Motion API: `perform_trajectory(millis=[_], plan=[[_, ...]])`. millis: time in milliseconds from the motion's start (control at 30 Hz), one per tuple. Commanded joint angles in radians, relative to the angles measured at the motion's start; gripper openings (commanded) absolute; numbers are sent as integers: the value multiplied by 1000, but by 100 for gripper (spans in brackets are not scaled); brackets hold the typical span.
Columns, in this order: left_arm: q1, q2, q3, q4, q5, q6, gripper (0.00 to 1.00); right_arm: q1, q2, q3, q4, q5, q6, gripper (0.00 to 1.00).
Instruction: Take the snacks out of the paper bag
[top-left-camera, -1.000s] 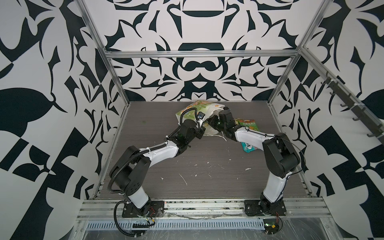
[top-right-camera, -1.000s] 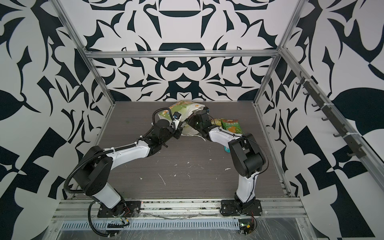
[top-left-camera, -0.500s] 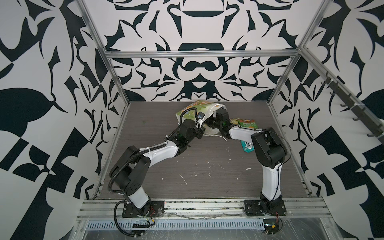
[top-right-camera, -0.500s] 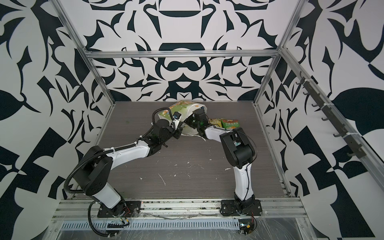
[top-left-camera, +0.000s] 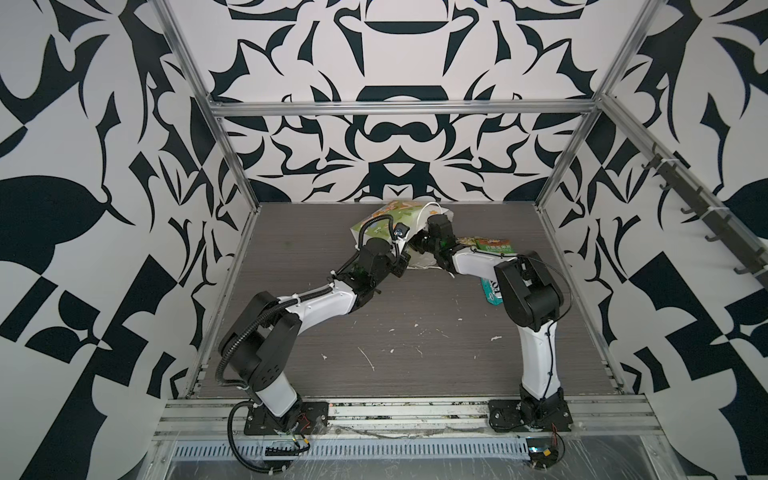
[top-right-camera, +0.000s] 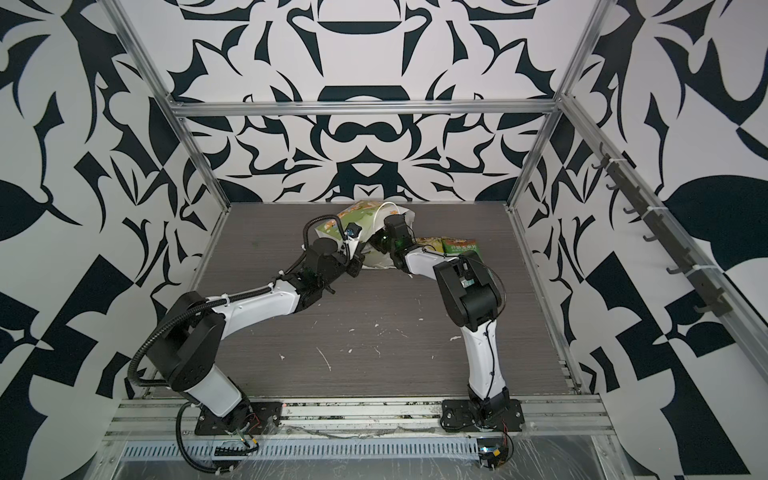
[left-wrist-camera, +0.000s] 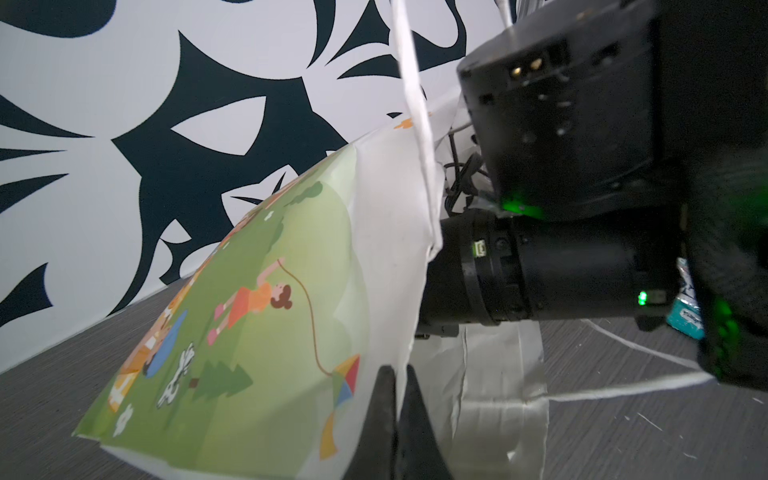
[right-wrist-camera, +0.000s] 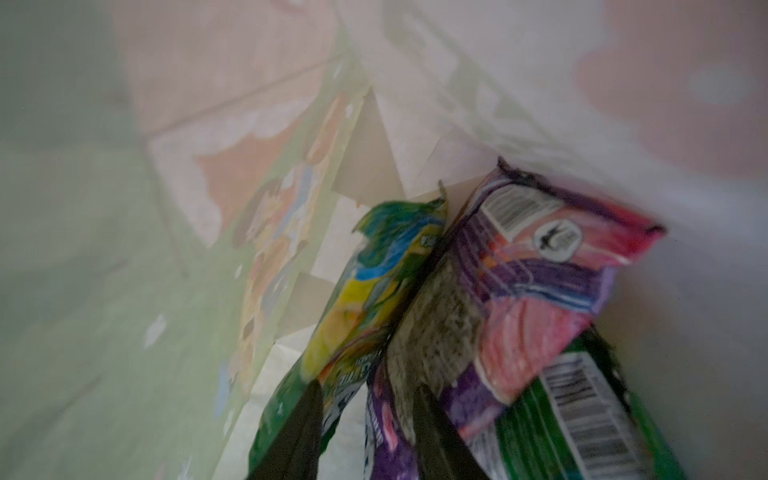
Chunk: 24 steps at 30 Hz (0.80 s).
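Note:
The paper bag (top-left-camera: 384, 216) (top-right-camera: 353, 214) lies on its side at the back of the table, its mouth towards my right arm. My left gripper (left-wrist-camera: 397, 374) is shut on the bag's white rim beside the kite print and holds it up. My right gripper (right-wrist-camera: 368, 392) is inside the bag with its jaws open; in both top views its fingers are hidden by the bag. A purple-and-pink snack packet (right-wrist-camera: 536, 282) and a green-and-yellow one (right-wrist-camera: 374, 286) lie at its fingertips. Green packets (top-left-camera: 494, 246) (top-right-camera: 460, 246) and a teal one (top-left-camera: 489, 291) (left-wrist-camera: 685, 320) lie on the table outside the bag.
A white cord handle (left-wrist-camera: 415, 95) hangs across the left wrist view. Small white scraps (top-left-camera: 368, 357) dot the dark table (top-left-camera: 415, 353). Metal frame posts (top-left-camera: 557, 166) and patterned walls enclose the table. A rail of hooks (top-left-camera: 685, 199) runs along the right wall.
My right gripper has pushed deeper into the bag and its jaws have widened; its elbow swung left. The left gripper still holds the rim in the same place.

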Motion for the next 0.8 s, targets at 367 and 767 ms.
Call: perform_trajectory(millis=[367, 767], plan=[[-2, -26, 2, 11, 25, -10, 0, 0, -104, -1, -253, 190, -49, 41], [-2, -12, 11, 10, 47, -15, 0, -6, -23, 114, -290, 198, -88, 43]])
